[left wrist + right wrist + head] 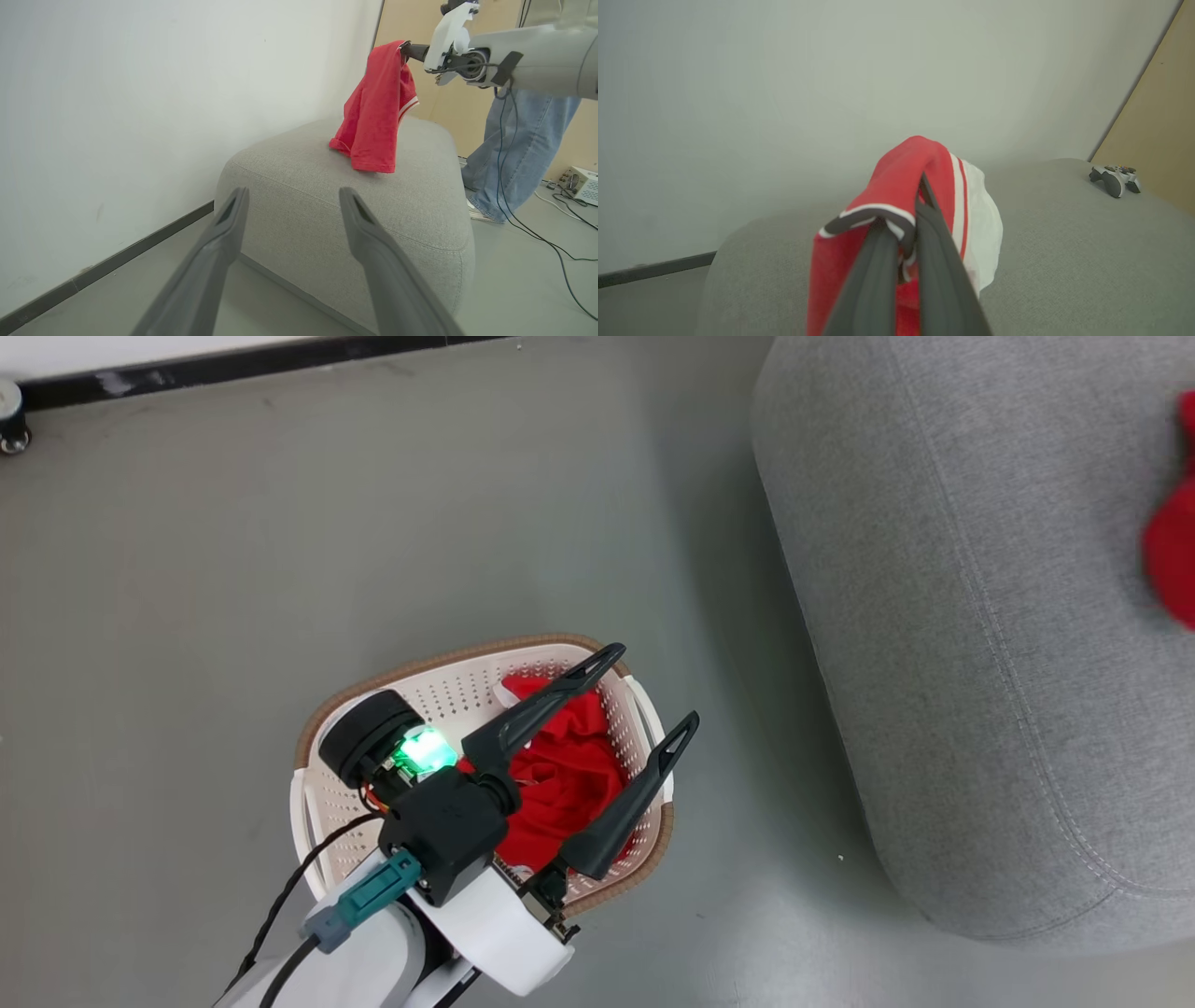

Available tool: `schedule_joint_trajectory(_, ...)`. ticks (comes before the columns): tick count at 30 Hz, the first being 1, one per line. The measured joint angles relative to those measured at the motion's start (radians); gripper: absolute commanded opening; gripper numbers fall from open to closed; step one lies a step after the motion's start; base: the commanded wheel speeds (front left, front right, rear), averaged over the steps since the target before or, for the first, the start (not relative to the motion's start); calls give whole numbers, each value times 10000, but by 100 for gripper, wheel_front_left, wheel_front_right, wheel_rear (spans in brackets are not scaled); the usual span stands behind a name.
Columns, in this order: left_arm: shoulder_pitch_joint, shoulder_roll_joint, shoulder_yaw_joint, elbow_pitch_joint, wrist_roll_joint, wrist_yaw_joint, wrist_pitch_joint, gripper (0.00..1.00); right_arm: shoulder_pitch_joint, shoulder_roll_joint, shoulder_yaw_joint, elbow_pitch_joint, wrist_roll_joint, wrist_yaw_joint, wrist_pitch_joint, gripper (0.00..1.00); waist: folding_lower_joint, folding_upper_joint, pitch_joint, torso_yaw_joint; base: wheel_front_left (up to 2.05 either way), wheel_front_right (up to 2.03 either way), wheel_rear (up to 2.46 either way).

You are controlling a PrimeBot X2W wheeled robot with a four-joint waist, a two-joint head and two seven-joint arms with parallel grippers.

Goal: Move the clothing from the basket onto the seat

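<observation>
since it looks meant to be lowered rather than dropped, the right gripper (pixel 406 49) is clamped together on the white-trimmed edge of a red garment (pixel 376 116) above the seat (pixel 327 210), hem hanging down about to its top; the left gripper (pixel 653 686) hangs with fingers spread apart over the basket (pixel 448 700) on the floor near the seat, likely poised for the red clothing (pixel 560 775) inside; no lettering is readable from here

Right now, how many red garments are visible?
2. The crumpled garment lies in the basket; the hanging garment dangles from the right end effector over the seat. Others may hide underneath.
</observation>
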Motion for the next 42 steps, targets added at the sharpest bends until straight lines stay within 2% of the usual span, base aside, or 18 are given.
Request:
schedule_joint_trajectory(4, -89, 0, -29, -50, 40, 0, 29, 100, 397, 625, 98, 380, -173, 0, -117, 0, 0, 0, 200, 40, 0, 0, 0)
schedule_joint_trajectory(11, -276, -2, -31, -105, 88, -2, 29, 100, 991, 1269, -35, 1344, -182, 0, -336, 0, 0, 0, 528, 105, 0, 0, 0)
schedule_joint_trajectory(30, -320, -10, 84, 173, 88, -4, -230, 100, 1704, 1910, -430, 2661, -84, 0, -817, 0, 0, 0, 593, -40, 0, 0, 0)
schedule_joint_trajectory(32, -320, -8, 92, 222, 86, -4, -242, 100, 1726, 1946, -504, 2704, -81, 0, -894, 38, 0, 0, 557, -77, 0, 0, 0)
schedule_joint_trajectory(33, -320, -8, 98, 247, 86, -4, -249, 100, 1774, 1954, -508, 2698, -81, 0, -940, 63, 0, 0, 537, -96, 0, 0, 0)
schedule_joint_trajectory(34, -320, -8, 100, 280, 84, -6, -255, 100, 1837, 1969, -522, 2700, -81, 0, -949, 92, 0, 0, 515, -115, 0, 0, 0)
schedule_joint_trajectory(35, -320, -8, 105, 314, 81, -15, -299, 100, 1900, 1994, -539, 2702, -79, 0, -965, 100, 0, 0, 491, -133, 0, 0, 0)
schedule_joint_trajectory(42, -318, -29, 151, 516, 65, -27, -430, 100, 2178, 2111, -953, 2642, 196, 0, -1156, 100, 0, 0, 279, -281, 0, 0, 0)
